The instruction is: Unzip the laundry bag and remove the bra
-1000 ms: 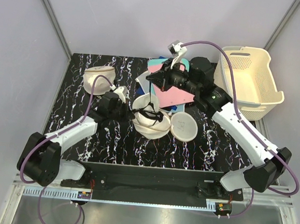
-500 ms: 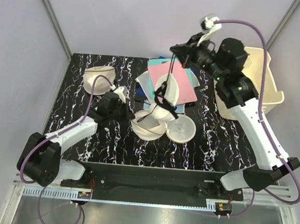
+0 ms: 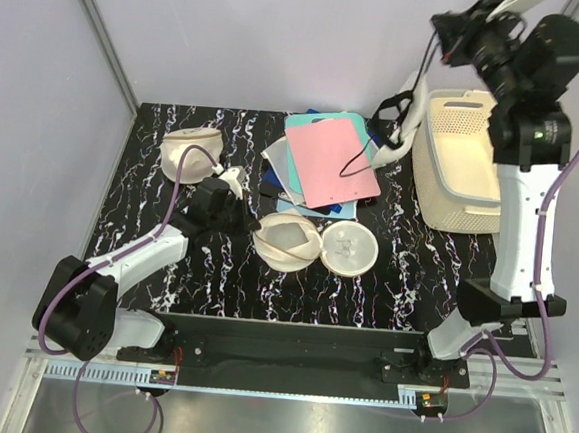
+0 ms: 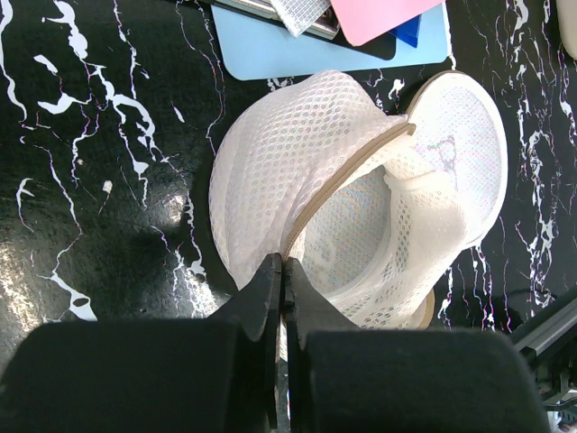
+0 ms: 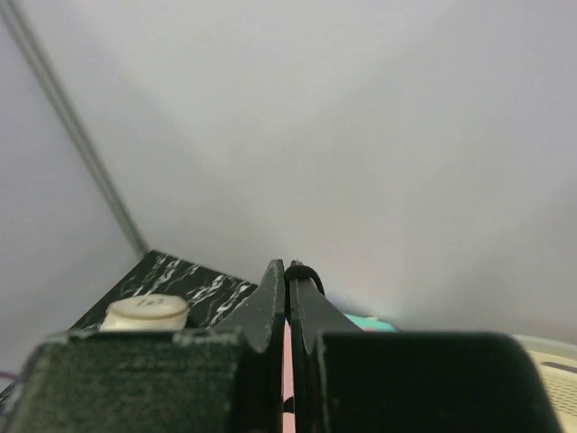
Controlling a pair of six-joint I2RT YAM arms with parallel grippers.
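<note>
Bag lies unzipped on the counter just ahead of the left arm, its domed mesh half tipped up and its round flap, the one with the small dark squiggle, folded out flat to the right and touching it. From the left wrist the bag gapes with nothing but mesh showing inside, and the left gripper has its fingers pressed together on the near edge of the mesh. From above, the left gripper sits low at the bag's left side. The bra is out of the bag and off the counter, hanging in the air beside the back-left corner of the basket, a pale cup dangling with black straps looped around it and one thin strap trailing down onto the pink sheet. It hangs from the right gripper, raised high at the back right above the basket. In the right wrist view that gripper is closed, with a black strap caught between the fingertips. Blue and grey sheets peek out from under the pink one behind the bag. A second cream pouch sits well apart at the counter's back left.
</note>
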